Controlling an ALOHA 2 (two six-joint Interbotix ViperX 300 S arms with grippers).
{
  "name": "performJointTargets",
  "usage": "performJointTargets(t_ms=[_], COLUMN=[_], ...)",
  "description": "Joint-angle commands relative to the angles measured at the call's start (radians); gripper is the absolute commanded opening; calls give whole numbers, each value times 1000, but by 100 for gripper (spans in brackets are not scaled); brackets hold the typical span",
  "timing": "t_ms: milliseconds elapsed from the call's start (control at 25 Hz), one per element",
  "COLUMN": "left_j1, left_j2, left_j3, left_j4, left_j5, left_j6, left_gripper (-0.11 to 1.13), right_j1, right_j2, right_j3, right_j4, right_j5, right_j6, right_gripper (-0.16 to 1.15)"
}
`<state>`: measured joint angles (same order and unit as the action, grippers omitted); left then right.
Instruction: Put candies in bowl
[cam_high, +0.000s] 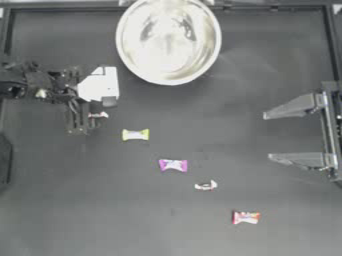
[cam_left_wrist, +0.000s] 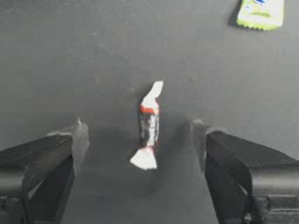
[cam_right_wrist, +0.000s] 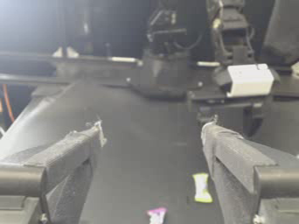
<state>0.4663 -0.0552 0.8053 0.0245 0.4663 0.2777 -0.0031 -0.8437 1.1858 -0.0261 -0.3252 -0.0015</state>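
My left gripper (cam_left_wrist: 140, 144) is down at the table, jaws spread around a white candy (cam_left_wrist: 148, 127), not yet touching it. Step: first pick. Next I need to close squarely on it, lift, carry to the bowl (cam_high: 167, 40). My right gripper (cam_high: 284, 136) waits spread at the right edge.

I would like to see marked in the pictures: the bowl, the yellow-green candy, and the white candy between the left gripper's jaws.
bowl (cam_high: 127, 55): top view, on its left rim.
yellow-green candy (cam_high: 135, 134): top view, on the wrapper's middle.
white candy (cam_left_wrist: 149, 124): left wrist view, on its body, between the open jaws of the left gripper (cam_left_wrist: 140, 131).
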Motion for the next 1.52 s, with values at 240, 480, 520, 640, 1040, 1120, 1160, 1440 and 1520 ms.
performJointTargets(t_ms=[240,480,520,640,1040,1120,1160,1440,1520], left_j1=[-17,-28,-28,-29,-49,-54,-55,-11,26], left_j2=[41,51,51,49,-29,-75,-100,-210,-184], left_j3=[-34,-40,-38,-34,-84,-112,-127,-250,-290], left_j4=[-3,-5,-6,-12,-23,-21,-18,-15,-15], left_j5=[-11,-5,-2,8,55,57,57,-29,-60], left_j6=[-2,-2,-2,0,0,2,2,75,80], left_gripper=[99,73,62,27,6,6,6,7,7], right_j1=[2,0,0,0,0,0,0,0,0], right_j2=[9,9,9,9,9,9,9,9,9], right_j3=[-21,-21,-21,-23,-20,-20,-20,-18,-17], right_j4=[3,3,3,3,3,3,3,3,3], right_j5=[-8,-8,-8,-8,-8,-11,-14,-20,-17], right_j6=[2,2,2,2,2,2,2,2,2], right_gripper=[97,97,97,97,97,97,97,97,97])
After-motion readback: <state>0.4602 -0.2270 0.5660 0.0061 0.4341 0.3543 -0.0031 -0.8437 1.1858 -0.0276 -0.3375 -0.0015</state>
